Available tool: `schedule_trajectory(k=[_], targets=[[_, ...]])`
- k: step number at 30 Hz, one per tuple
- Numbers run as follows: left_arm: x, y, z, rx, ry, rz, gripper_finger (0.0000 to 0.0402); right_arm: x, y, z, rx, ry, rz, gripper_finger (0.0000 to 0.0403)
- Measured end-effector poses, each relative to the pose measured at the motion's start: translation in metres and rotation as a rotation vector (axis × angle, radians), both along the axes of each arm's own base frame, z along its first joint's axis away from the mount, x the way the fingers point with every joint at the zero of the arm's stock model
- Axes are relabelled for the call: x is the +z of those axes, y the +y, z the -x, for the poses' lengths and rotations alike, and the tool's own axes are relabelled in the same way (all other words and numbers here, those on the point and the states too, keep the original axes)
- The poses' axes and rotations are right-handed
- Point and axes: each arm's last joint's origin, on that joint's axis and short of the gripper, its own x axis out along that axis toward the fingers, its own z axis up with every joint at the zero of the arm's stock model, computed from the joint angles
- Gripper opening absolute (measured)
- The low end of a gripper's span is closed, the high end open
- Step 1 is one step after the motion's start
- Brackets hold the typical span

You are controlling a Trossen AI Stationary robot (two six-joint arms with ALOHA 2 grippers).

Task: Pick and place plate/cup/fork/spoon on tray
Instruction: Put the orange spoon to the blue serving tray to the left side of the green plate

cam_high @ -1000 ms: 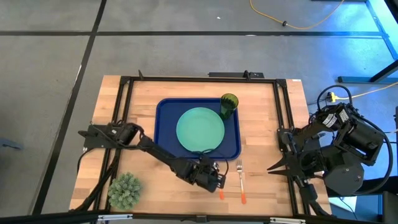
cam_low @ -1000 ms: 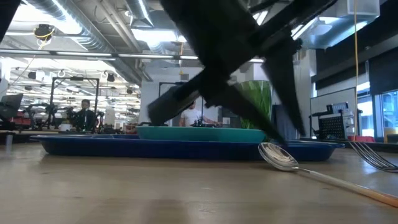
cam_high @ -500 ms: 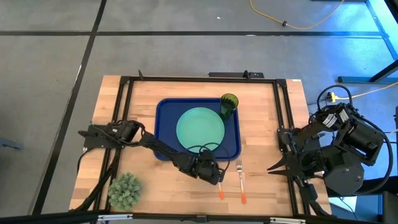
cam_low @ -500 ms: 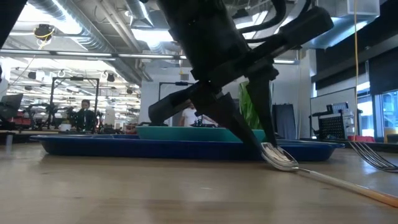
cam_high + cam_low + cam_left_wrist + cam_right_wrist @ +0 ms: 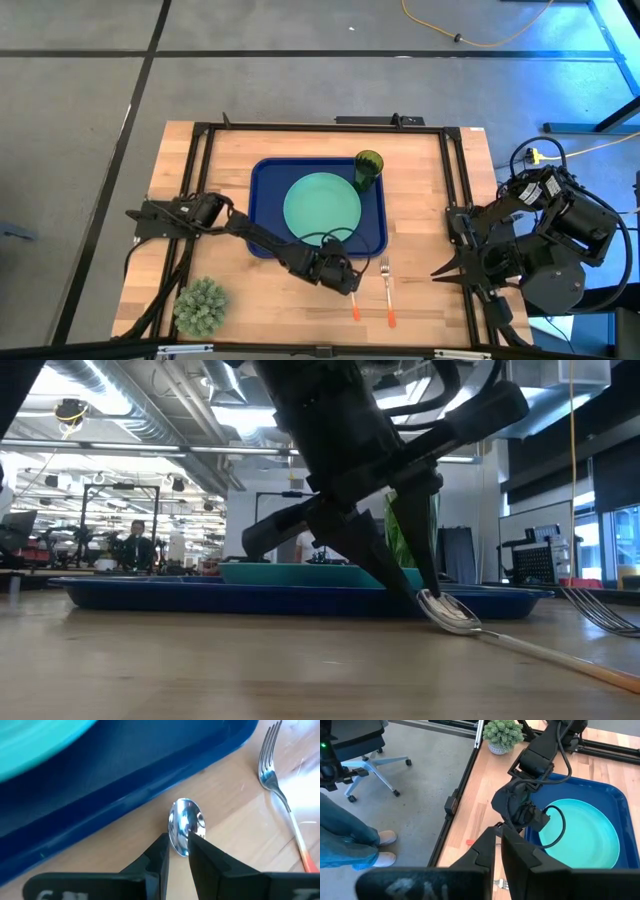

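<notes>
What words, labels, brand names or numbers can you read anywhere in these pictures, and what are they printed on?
No text here can be read for certain.
Left gripper: pale marks on its body near the picture's lower edge in the left wrist view, cut off and blurred, not readable.
Tray, plate, cup, fork, spoon: no lettering visible.
Room behind the table in the low view: nothing legible.

Table (image 5: 420, 180): tray (image 5: 262, 215), spoon (image 5: 185, 826), fork (image 5: 387, 287), plant (image 5: 201, 306).

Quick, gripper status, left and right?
Left gripper: closed on the spoon, which lies on the table beside the tray.
Right gripper: shut, holding nothing, parked at the table's right edge.
</notes>
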Motion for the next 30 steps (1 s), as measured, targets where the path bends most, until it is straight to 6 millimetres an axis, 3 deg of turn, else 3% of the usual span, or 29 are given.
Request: schedule_trajectory(k=[30], targets=[[-0.004,0.014,-0.005,-0.050,0.026,-0.031,0.0063,0.000,0.000,0.000,0.001,-0.001,0.001,0.0034]])
